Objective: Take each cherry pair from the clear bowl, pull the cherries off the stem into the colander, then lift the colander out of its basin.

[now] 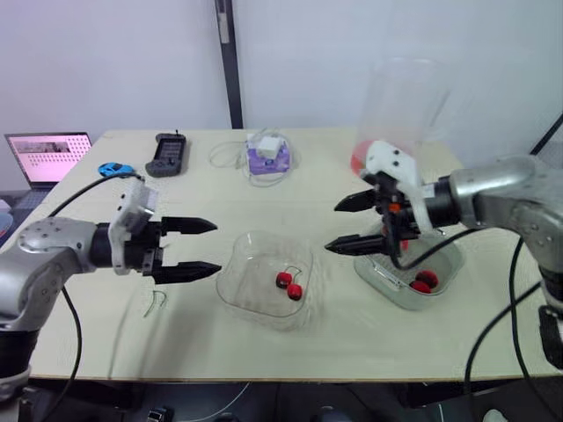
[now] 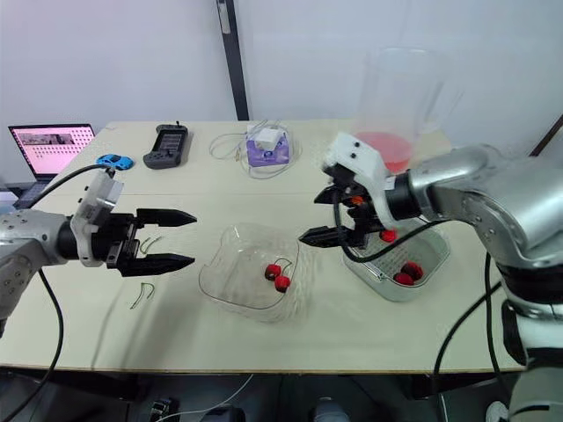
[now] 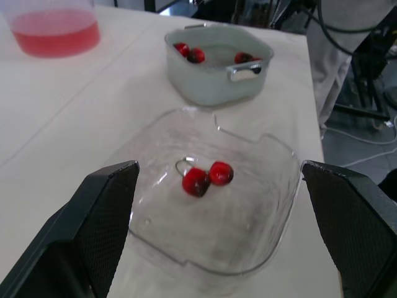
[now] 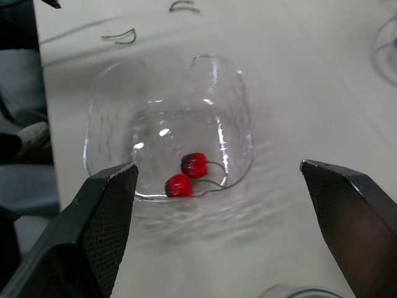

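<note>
Cherries (image 1: pixel 288 285), 1 pair joined by a thin stem, lie in the clear bowl (image 1: pixel 246 264) near the middle of the table (image 1: pixel 352 352). They touch each other and rest on the bowl's floor, toward the side nearer the colander (image 3: pixel 205 87).

The colander stands just to the right of the bowl, apart from it, and holds several loose red cherries.

The left gripper (image 1: pixel 217 247) hovers to the left of the bowl with its 2 black fingers spread wide and pointing at it, holding nothing. The right gripper (image 1: pixel 332 227) hangs above the gap between bowl and colander. Its fingers are also spread wide, point toward the bowl and hold nothing.

2 bare curved stems (image 2: pixel 145 292) lie on the table near the left gripper.

Behind the colander stands a tall clear pitcher (image 1: pixel 400 105) with red liquid at its bottom. Along the far edge sit a purple box (image 1: pixel 266 158) with a white cable, a dark handheld device (image 1: pixel 167 154), a small blue toy car (image 1: pixel 114 168) and an open laptop (image 1: pixel 48 156).
</note>
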